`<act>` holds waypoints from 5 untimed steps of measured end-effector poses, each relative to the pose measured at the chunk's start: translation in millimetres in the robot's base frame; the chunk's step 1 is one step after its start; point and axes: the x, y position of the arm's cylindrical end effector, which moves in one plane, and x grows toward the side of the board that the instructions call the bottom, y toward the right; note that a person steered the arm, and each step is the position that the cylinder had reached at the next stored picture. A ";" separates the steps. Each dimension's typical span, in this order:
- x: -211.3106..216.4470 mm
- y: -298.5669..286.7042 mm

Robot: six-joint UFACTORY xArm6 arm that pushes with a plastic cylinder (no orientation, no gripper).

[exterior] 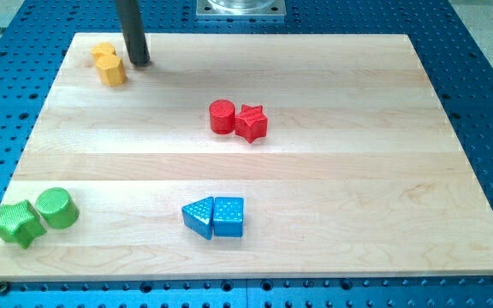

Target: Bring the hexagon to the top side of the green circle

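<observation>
hexagon: the yellow hexagon [113, 70] is the task's block, and it sits far off in the board's top left corner, touching a second yellow block [103, 53] just behind it whose shape i cannot make out.
nearest row: green star [18, 222] in the bottom left corner, touching the green circle [57, 208] on its right side.
bottom middle: blue triangle [199, 217] and blue cube [228, 216] pressed side by side, near the bottom edge.
centre: red cylinder [222, 116] and red star [252, 122] touching, a little above the board's middle.
target spot: bare wooden board [332, 154] directly above the green circle, along the left edge; nothing stands there.
far corner: my tip [139, 62] rests on the wood just right of the yellow hexagon, close beside it; touching or a hair apart, i cannot tell.
claw state: no claw on this rig, only a plain rod, so nothing is released, clenched or grasped; it can only shove.
progress: judged early; the hexagon is well apart from the green circle, nearly the whole left edge between them.
left to do: the hexagon has to travel down the left side toward the bottom left corner and stop above the circle; my tip looks better placed behind it, on its top side, to push that way.
risk: the second yellow block may get dragged along.
</observation>
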 end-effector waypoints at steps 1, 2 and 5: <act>27.2 -39.5; 9.6 -29.8; 135.7 -32.1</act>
